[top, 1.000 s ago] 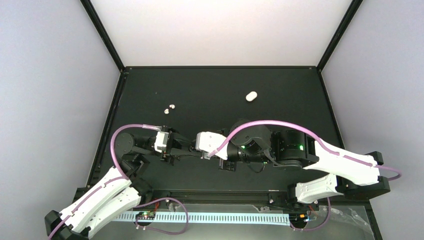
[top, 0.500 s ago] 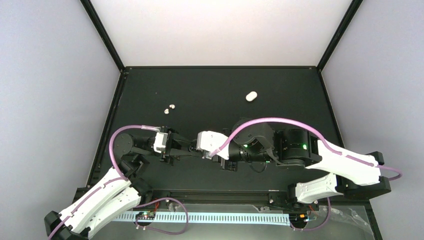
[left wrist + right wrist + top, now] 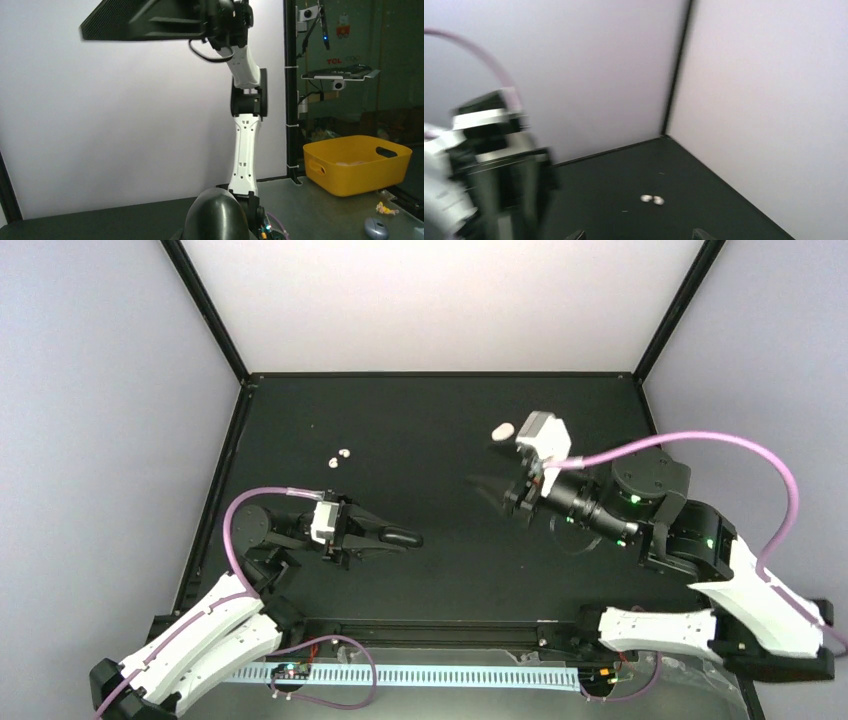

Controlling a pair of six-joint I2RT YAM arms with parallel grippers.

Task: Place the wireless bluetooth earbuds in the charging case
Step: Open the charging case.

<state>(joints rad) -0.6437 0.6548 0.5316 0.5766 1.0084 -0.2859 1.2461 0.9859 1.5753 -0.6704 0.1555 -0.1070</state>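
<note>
Retrieval of one earbud appears to be the step in hand, judged from how things lie. The charging case (image 3: 407,537), seen as a dark glossy pebble, is clamped in the left gripper (image 3: 392,536), whose jaws are closed tight on it over the near left of the table (image 3: 430,410). From the left wrist view only its rounded back is shown, so whether its lid is open cannot be told. The right gripper (image 3: 490,492) is held above the middle of the table with its jaws well apart and nothing between them; in its wrist view the fingertips (image 3: 576,234) are seen far from each other at the bottom edge. The wireless bluetooth earbuds (image 3: 346,452) lie side by side, almost touching, toward the far left of the table, well apart from both grippers. A white oval thing (image 3: 502,430), not identifiable here, lies just beyond the right gripper. For the pickup to be done well, the right gripper should be brought down from above over a single bud. Its jaws should be narrowed beforehand so that the neighbouring bud is not knocked away. The pinch should be made gently, since so small and smooth a bud is likely to squirt out. Meanwhile the case should be kept steady.
</note>
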